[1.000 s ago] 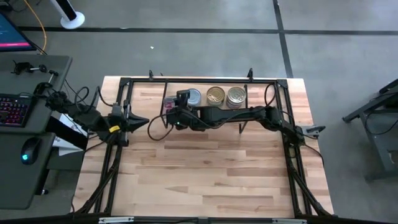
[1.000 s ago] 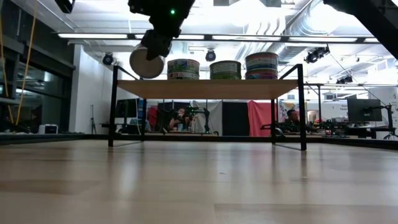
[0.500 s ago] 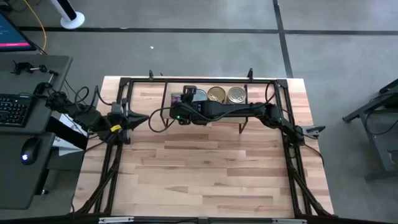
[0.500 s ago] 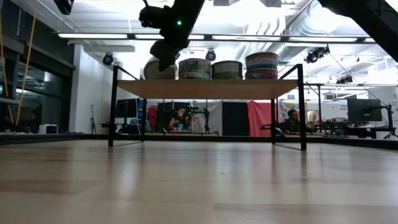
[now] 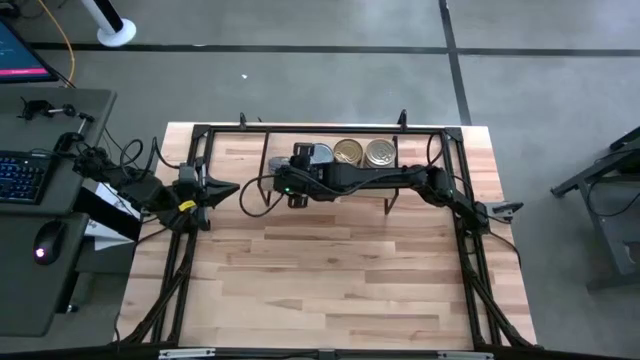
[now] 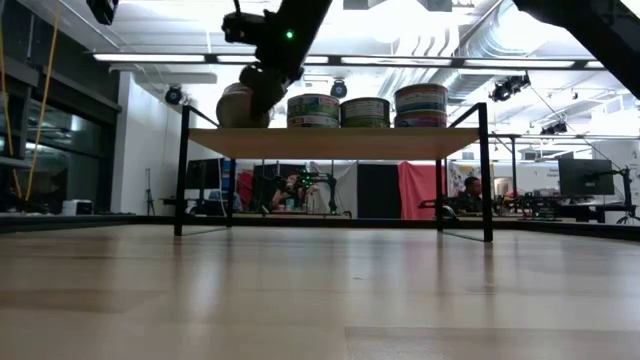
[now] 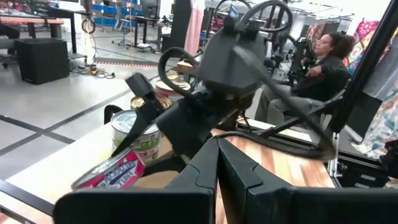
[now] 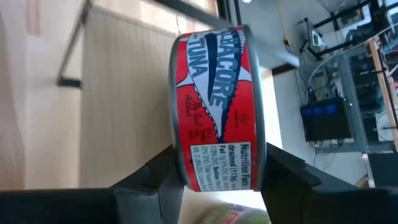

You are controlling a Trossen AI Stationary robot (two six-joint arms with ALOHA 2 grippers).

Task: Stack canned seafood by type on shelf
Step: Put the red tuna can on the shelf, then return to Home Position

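Tins stood in a row along the shelf [image 6: 335,143], which sat at the far edge of the desk [image 5: 330,270]. The right hand [image 5: 297,157] reached across to the shelf's left end with a red-labelled tuna tin [image 8: 214,109] between its fingers [image 8: 283,171], tilted as it hung just above the wood. From where I stood the fingers looked a shade slack on it, though I could not be sure the grip had let go. It sat left of the green-labelled tin [image 6: 313,110], likely to start a spot for its own kind. Further right were a single tin [image 6: 363,111] and a two-high stack [image 6: 421,105]. The left hand [image 5: 222,192] waited closed near the desk's left side.
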